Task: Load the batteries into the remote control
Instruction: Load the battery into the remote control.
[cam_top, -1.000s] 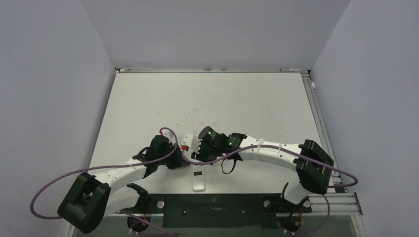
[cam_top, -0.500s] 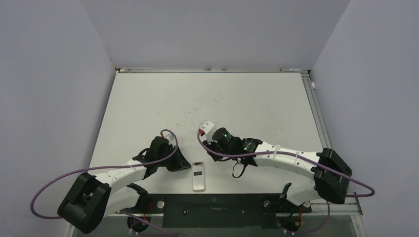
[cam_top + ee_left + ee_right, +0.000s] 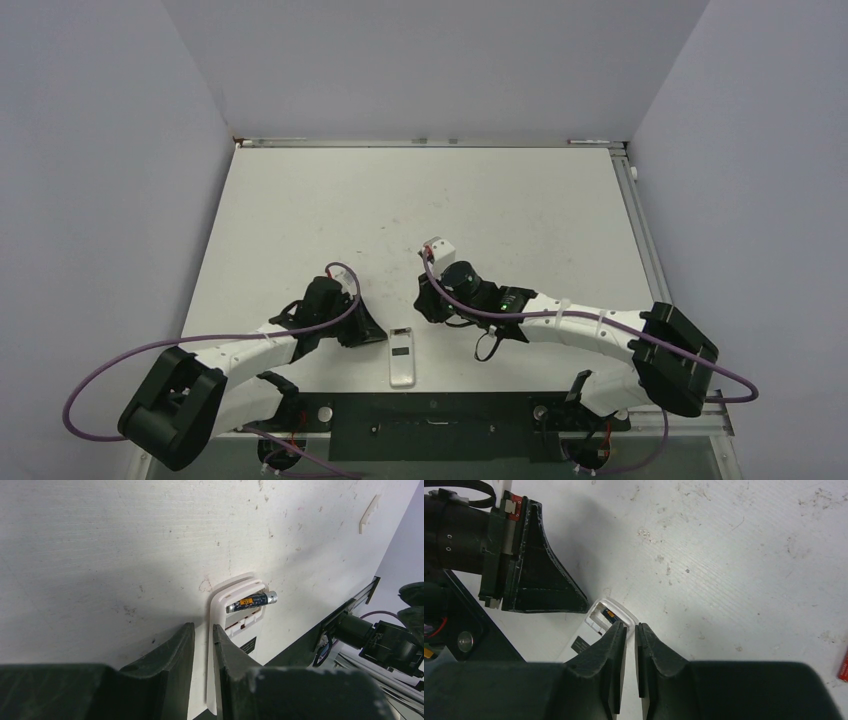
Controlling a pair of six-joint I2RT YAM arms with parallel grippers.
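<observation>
The white remote control (image 3: 403, 358) lies back-up near the table's front edge, its compartment open at the far end. One of the batteries (image 3: 250, 601), dark with an orange label, lies across the top slot, its metal tip past the right rim. It peeks out beside my right finger (image 3: 611, 614). My left gripper (image 3: 204, 630) has its jaws almost together. The remote control's left edge (image 3: 211, 670) runs up the narrow gap against the right-hand finger; I cannot tell whether it is pinched. My right gripper (image 3: 630, 627) hovers just off the compartment end, shut and holding nothing.
A thin white plastic piece (image 3: 369, 514) lies far off on the table. A red sliver of something (image 3: 844, 666) shows at the right wrist view's edge. The black base plate (image 3: 430, 412) borders the table just in front of the remote control. My left gripper (image 3: 585, 605) is close to the remote control's corner.
My right gripper has drawn back from the remote control's compartment, up and to the right. The left gripper and the remote control have stayed put.
</observation>
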